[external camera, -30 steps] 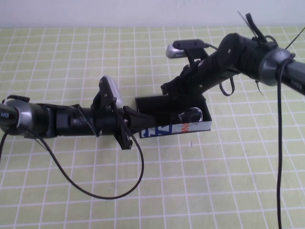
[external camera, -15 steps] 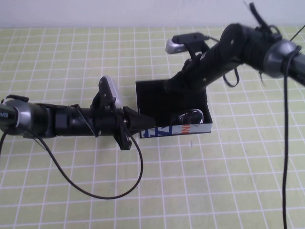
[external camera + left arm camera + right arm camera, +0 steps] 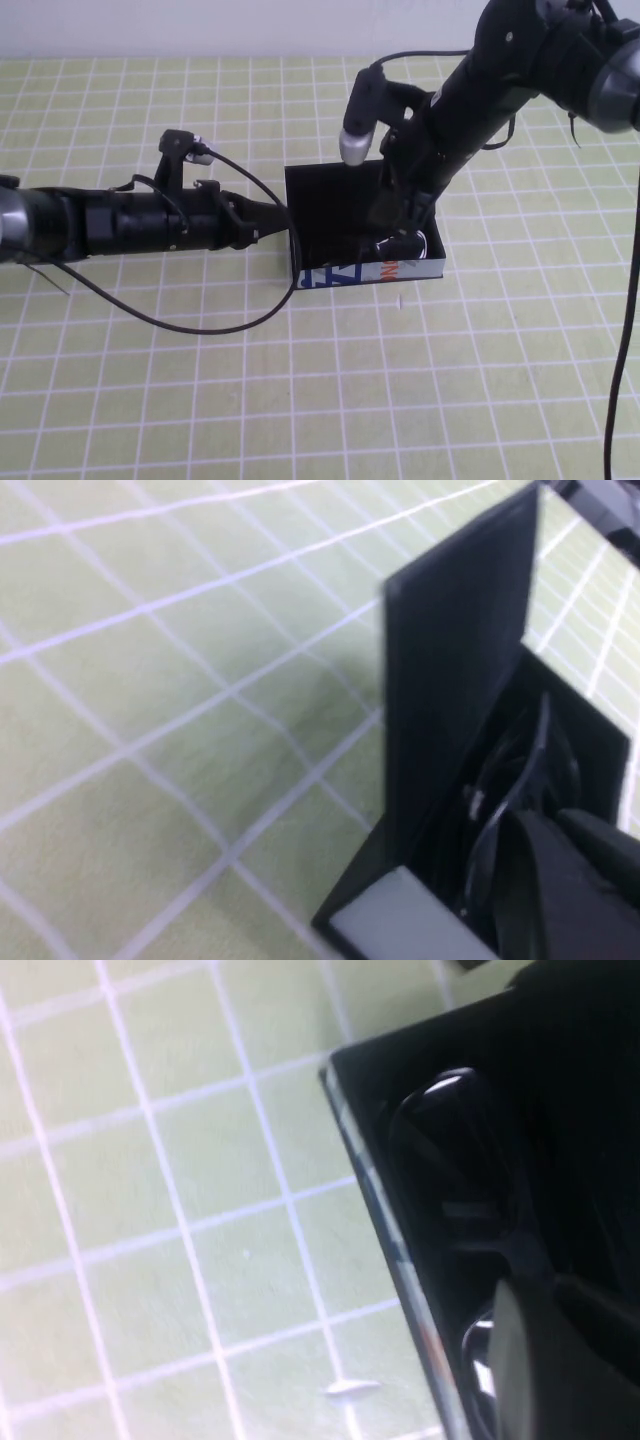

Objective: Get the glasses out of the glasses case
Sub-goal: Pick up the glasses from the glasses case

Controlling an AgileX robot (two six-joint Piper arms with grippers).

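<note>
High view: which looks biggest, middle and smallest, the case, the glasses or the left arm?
1. Left arm, its left gripper at the case's side.
2. Case.
3. Glasses, mostly hidden beneath the right gripper, so unsure.

The case (image 3: pixel 340 215) sits near the middle of the table (image 3: pixel 300 400), a little toward the far side. It is open, and its lid (image 3: pixel 455 660) stands up along the far side. The glasses (image 3: pixel 395 245) lie inside the case, down in the right front part, close to the front strip (image 3: pixel 375 271).

The left gripper (image 3: pixel 265 215) comes in flat from the left. Its tip is right at the left end of the case, beside the lid.

The right gripper (image 3: pixel 395 215) comes down from the far right. It reaches into the case, just above the glasses.

A cable (image 3: pixel 200 325) loops on the table in front of the left arm.
</note>
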